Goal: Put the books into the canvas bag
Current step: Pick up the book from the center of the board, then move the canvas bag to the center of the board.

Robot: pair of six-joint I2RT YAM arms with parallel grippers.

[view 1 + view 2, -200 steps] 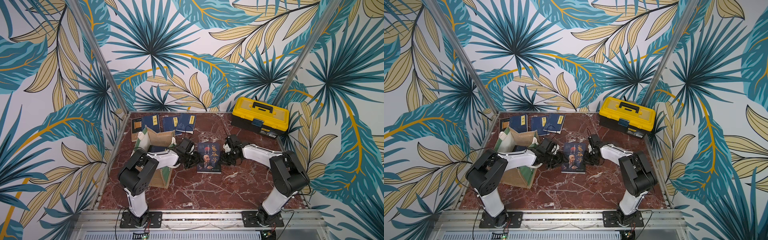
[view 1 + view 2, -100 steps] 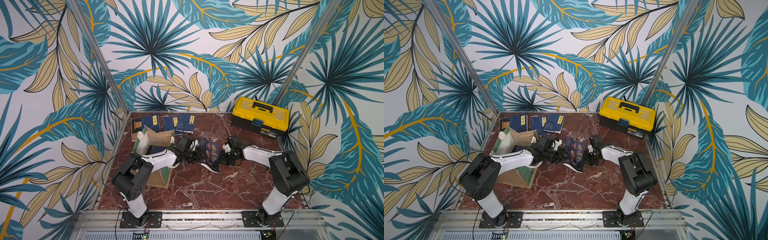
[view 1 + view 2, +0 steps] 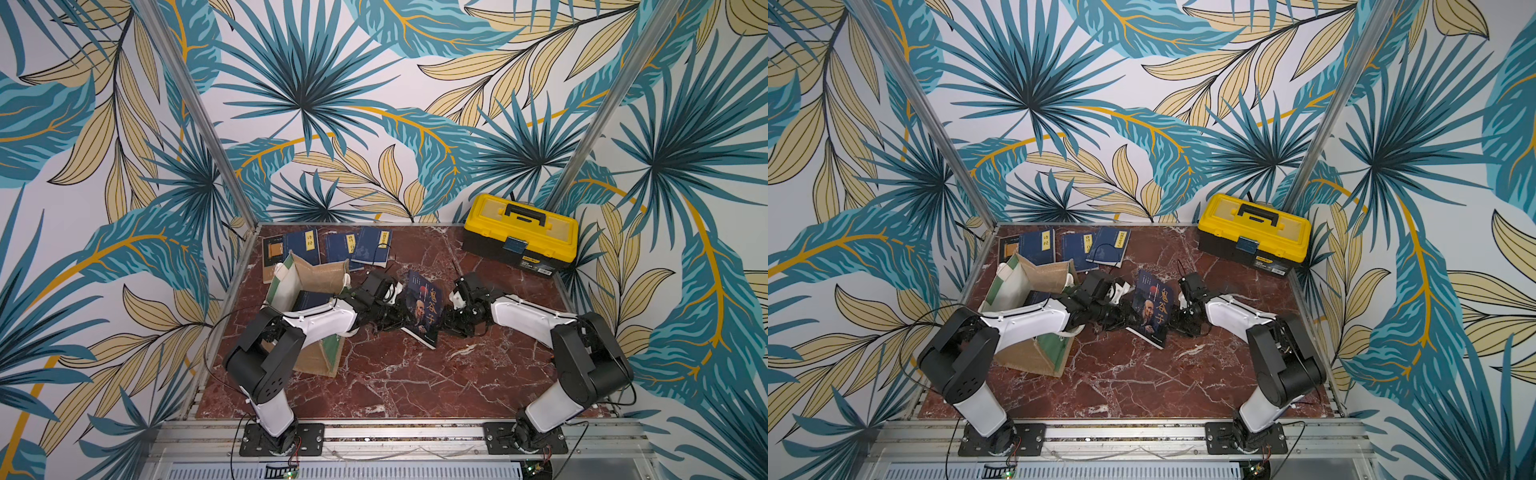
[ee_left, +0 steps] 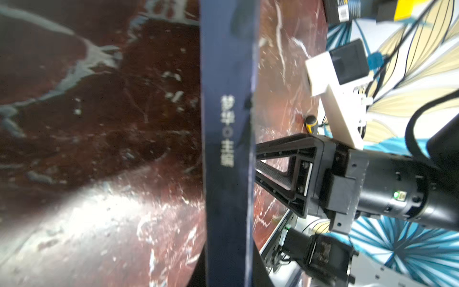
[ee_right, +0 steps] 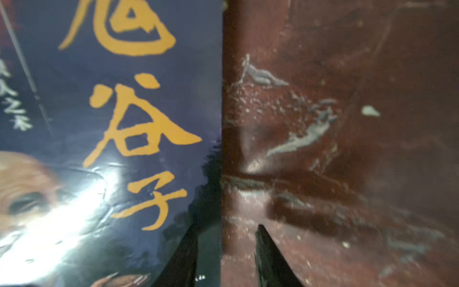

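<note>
A dark portrait book [image 3: 424,307] [image 3: 1152,309] stands tilted on its lower edge between both arms on the red marble table. My left gripper [image 3: 399,316] [image 4: 228,270] is shut on its navy spine [image 4: 227,149], one finger on each side. The right gripper [image 3: 446,322] [image 5: 227,227] is open and straddles the opposite edge of the book's cover [image 5: 124,124], with a gap beside one finger. The canvas bag [image 3: 320,274] [image 3: 1050,274] stands open under my left arm, with a navy book [image 3: 309,299] inside. Several navy books [image 3: 374,247] lie behind it.
A yellow-and-black toolbox [image 3: 519,232] [image 3: 1254,232] sits at the back right corner. A brownish book [image 3: 272,253] lies by the left wall behind the bag. Metal frame rails [image 3: 374,432] edge the table's front and sides.
The portrait book, flat a second ago, has been tipped up onto its edge. My left gripper closed on its spine, and the right gripper opened.
</note>
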